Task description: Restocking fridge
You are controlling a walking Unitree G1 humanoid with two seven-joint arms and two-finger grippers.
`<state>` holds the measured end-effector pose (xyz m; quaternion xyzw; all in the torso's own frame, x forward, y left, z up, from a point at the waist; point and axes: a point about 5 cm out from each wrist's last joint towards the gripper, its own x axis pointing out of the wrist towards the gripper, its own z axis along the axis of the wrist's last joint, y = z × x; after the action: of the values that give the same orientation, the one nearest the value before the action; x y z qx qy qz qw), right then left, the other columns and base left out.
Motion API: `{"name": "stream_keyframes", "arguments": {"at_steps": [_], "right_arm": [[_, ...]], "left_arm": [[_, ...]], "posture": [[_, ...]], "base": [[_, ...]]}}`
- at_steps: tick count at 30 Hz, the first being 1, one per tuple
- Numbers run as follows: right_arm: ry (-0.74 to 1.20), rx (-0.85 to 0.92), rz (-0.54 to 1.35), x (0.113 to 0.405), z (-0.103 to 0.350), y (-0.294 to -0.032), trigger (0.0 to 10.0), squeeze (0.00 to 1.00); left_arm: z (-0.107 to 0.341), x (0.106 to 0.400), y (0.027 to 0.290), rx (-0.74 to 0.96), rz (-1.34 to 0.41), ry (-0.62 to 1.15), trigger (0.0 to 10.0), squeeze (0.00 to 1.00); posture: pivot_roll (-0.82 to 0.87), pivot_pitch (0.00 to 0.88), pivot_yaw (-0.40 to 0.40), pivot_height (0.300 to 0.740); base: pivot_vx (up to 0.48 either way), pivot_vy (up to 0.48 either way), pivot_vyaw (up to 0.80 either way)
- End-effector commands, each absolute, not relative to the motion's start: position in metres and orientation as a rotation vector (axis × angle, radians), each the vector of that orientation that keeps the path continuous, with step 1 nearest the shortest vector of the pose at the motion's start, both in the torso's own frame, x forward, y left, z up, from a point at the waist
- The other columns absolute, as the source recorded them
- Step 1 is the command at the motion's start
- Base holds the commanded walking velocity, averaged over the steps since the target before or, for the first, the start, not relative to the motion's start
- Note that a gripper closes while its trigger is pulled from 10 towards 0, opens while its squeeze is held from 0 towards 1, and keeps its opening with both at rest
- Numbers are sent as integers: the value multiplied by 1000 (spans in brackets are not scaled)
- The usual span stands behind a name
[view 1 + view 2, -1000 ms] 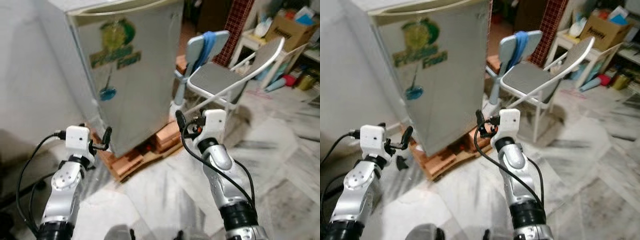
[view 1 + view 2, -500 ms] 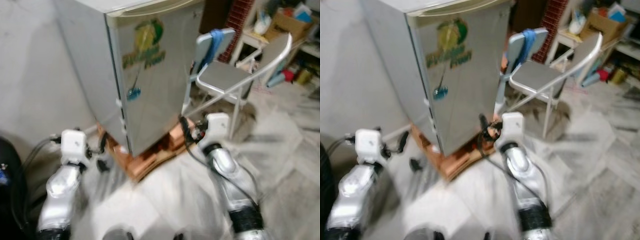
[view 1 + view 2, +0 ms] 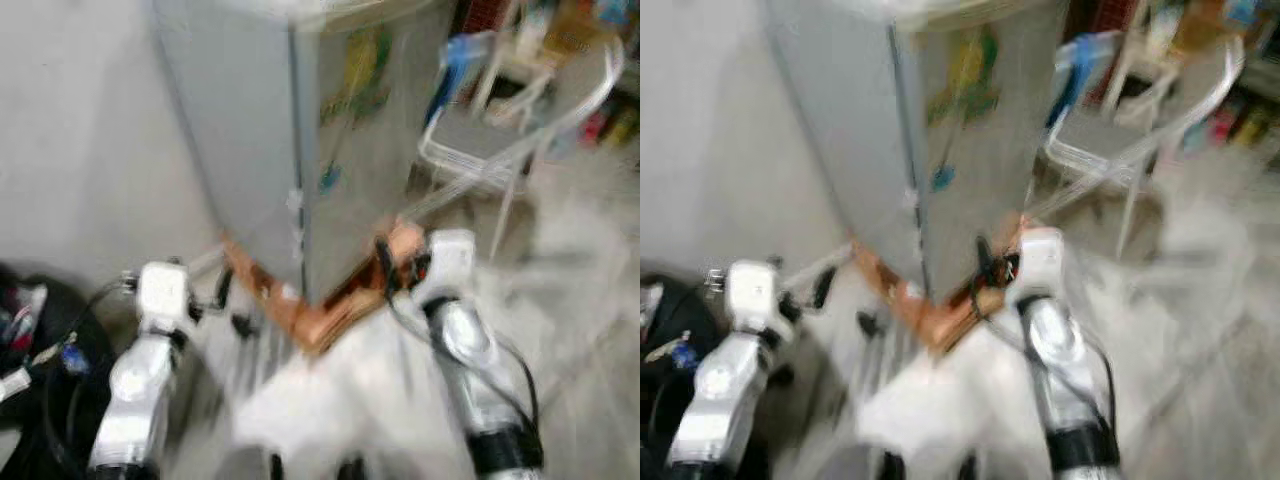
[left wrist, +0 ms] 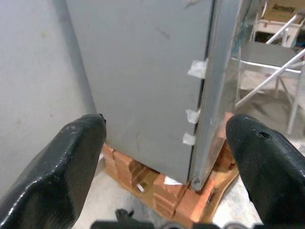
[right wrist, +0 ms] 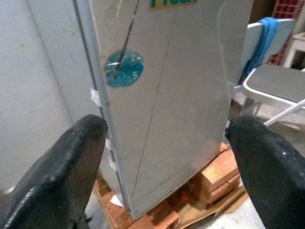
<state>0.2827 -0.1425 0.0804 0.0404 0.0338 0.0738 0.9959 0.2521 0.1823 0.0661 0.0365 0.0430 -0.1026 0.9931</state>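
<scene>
**Facing a closed fridge, both grippers empty**

Blurred head views, sharp wrist views. At far left, low down, a dark bag or bin (image 3: pixel 30 350), too smeared to identify. Beside it, the left gripper (image 4: pixel 176 157) raised in front of the body, fingers (image 4: pixel 57 176) spread wide apart, nothing between them, aimed at the bottom corner where the grey side panel meets the door edge. Straight ahead, the fridge (image 3: pixel 300 130): small, silver-grey, door shut, standing on a base of bricks (image 4: pixel 167 191) over a board. On the door, a green and yellow logo and a round blue sticker (image 5: pixel 123 68); bits of white tape (image 4: pixel 196 69) along the door seam. Right of centre, the right gripper (image 5: pixel 167 152) at similar height, fingers (image 5: pixel 71 171) likewise parted wide and empty, pointed at the lower door. Further right and behind, a folding chair and a pale blue chair with a blue cloth (image 5: pixel 264 33) draped over its back, then clutter on shelves, too blurred to name.

Progress, as a judgement: barely begun. Approach to the fridge apparently under way; door not yet opened, no item for stocking in hand or visible nearby. Remaining: opening the door, fetching goods, placing them inside.
</scene>
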Motion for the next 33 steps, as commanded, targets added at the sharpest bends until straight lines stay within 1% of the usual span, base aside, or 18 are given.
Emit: {"name": "stream_keyframes", "arguments": {"at_steps": [1, 5, 12, 16, 23, 26, 33], "right_arm": [[55, 73, 175, 285, 86, -136, 10000, 0], [49, 77, 177, 287, 89, -134, 10000, 0], [50, 72, 174, 285, 88, -135, 10000, 0], [52, 70, 175, 283, 88, -136, 10000, 0], [61, 63, 164, 284, 87, -137, 10000, 0], [59, 61, 165, 284, 87, -137, 10000, 0], [58, 61, 172, 286, 88, -134, 10000, 0]], "left_arm": [[71, 251, 186, 73, -207, 72, 10000, 0], [75, 250, 191, 44, -173, 50, 10000, 0], [72, 246, 193, 48, -176, 61, 10000, 0], [72, 248, 192, 46, -171, 62, 10000, 0], [74, 250, 190, 56, -191, 54, 10000, 0], [74, 251, 189, 54, -192, 54, 10000, 0], [74, 251, 185, 58, -207, 57, 10000, 0]], "posture": [[79, 52, -54, 740], [82, 68, -54, 740], [77, 70, -53, 740], [74, 67, -53, 740], [68, 70, -48, 740], [70, 70, -48, 740], [73, 69, -51, 740]], "base": [[0, 0, -488], [0, 154, -800], [277, 347, -736], [275, 349, 0], [0, 433, 0], [0, 372, -800], [0, 0, -800]]}}
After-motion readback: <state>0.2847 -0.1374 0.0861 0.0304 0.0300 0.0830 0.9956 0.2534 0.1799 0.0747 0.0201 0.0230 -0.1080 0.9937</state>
